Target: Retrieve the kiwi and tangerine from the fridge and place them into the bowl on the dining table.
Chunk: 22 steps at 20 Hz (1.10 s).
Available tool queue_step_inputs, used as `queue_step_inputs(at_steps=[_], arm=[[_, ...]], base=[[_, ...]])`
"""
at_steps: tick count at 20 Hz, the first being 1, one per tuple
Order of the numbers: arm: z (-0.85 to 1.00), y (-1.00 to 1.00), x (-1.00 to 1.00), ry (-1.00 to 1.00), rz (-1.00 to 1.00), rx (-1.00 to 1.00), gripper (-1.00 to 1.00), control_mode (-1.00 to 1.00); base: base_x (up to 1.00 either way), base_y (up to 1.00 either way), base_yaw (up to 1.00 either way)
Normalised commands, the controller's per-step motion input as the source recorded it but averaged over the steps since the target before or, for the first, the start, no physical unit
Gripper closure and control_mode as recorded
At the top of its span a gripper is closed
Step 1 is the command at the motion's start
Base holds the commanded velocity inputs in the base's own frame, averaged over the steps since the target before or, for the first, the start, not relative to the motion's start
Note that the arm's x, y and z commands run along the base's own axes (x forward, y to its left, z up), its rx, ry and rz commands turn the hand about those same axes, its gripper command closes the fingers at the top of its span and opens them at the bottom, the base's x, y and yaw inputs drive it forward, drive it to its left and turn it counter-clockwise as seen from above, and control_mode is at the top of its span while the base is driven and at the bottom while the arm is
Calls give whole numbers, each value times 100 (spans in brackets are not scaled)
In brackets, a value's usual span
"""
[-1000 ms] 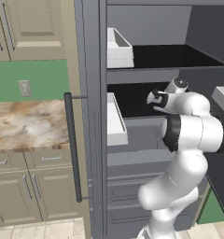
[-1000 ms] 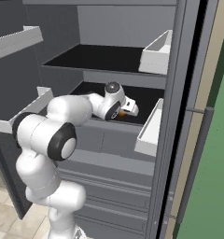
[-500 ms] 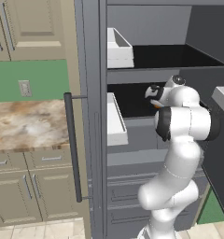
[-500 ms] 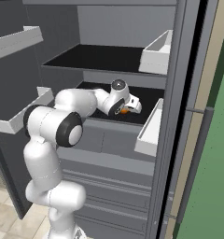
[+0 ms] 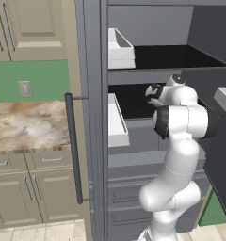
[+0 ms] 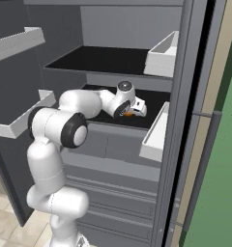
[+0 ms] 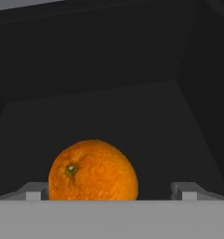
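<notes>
Gripper [image 7: 112,191] spread wide, pinching nothing, fingertips [image 7: 33,191] low at either side in the hand view with the tangerine [image 7: 92,171] between them, nearer the one on the left of that view and apparently just beside it; contact not clear. Tangerine resting on the dark floor of a fridge shelf [image 7: 132,121], green stem scar turned toward the camera, dark back wall behind. From the right base view, gripper [image 6: 136,110] reaching level into the middle shelf [image 6: 152,103] of the open fridge [image 6: 123,29], a sliver of orange tangerine [image 6: 129,114] showing just under the hand. Wrist bent forward, forearm lying nearly horizontal over the shelf's front edge, elbow folded back outside the fridge, upper arm rising almost upright from the base below. From the left base view, same pose seen from the other side: hand [image 5: 155,93] tucked into the shelf opening, tangerine [image 5: 157,104] a small orange spot beneath it, big dark-jointed elbow hanging in front of the drawers [image 5: 129,188]. White door bins [image 5: 116,120] on the open left door, one level with the hand, another [image 5: 119,47] above. Long dark bar handle [image 5: 73,148] on that door's edge. Further left, a marbled counter [image 5: 25,124] over beige cabinets [image 5: 20,197], green wall with a switch plate [image 5: 25,88].
</notes>
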Motion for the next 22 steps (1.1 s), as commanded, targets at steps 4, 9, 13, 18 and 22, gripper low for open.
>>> queue_step_inputs(at_steps=[4, 9, 13, 18, 22], arm=[[-86, 16, 0, 4, 0, -1, 100, -100], [-82, 21, 0, 2, 0, -1, 100, -100], [-55, 12, 3, 0, 0, 0, 100, -100], [-74, 14, -24, 0, 0, -1, 100, -100], [-62, 0, -96, 2, 0, 0, 100, -100]], base=[[0, 0, 0], [0, 0, 0], [0, 0, 0], [0, 0, 0], [0, 0, 0]])
